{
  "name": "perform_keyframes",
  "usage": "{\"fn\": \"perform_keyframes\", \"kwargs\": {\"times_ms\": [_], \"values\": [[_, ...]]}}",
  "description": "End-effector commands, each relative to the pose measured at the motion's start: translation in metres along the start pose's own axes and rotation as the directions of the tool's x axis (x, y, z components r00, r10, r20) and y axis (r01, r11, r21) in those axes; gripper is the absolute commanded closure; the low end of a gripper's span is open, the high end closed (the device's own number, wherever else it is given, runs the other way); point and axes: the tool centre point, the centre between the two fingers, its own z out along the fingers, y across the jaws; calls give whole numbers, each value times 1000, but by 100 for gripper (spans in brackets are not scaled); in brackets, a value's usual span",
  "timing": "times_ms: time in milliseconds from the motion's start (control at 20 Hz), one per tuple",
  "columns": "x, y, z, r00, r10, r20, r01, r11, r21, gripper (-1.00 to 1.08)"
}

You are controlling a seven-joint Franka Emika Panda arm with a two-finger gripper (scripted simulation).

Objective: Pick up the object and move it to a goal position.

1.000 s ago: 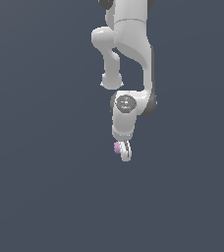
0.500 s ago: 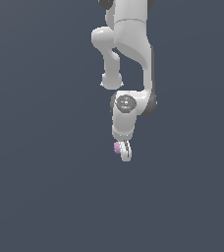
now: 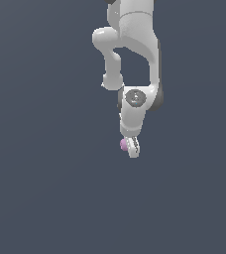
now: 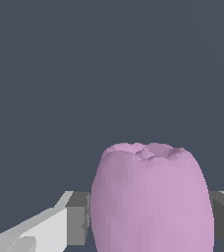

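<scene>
Object [image 4: 151, 199]: pink-purple matte lump, rounded sides, a dimpled crown. In the wrist view it sits between the two grey finger pads [image 4: 77, 219], each pad touching a flank; jaws clamped on it. In the exterior view the object [image 3: 123, 144] shows as a small pink spot at the tip of the gripper [image 3: 130, 147], on the exterior view's left side of the fingers. White arm [image 3: 135, 54] hangs down from the top edge, gripper pointing downward. Plain dark grey-blue surround; no container visible.
</scene>
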Motion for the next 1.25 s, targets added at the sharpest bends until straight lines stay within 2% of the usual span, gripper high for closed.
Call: {"fn": "perform_keyframes", "kwargs": {"times_ms": [0, 650, 950, 1200], "values": [[-18, 6, -8, 1000, -1, 1, 1, 1000, 0, 108], [-131, 43, -60, 1000, -1, 0, 1, 1000, 0, 108], [-159, 51, -73, 1000, -1, -1, 1, 1000, 0, 108], [-167, 53, -76, 1000, -1, -1, 1, 1000, 0, 108]]}}
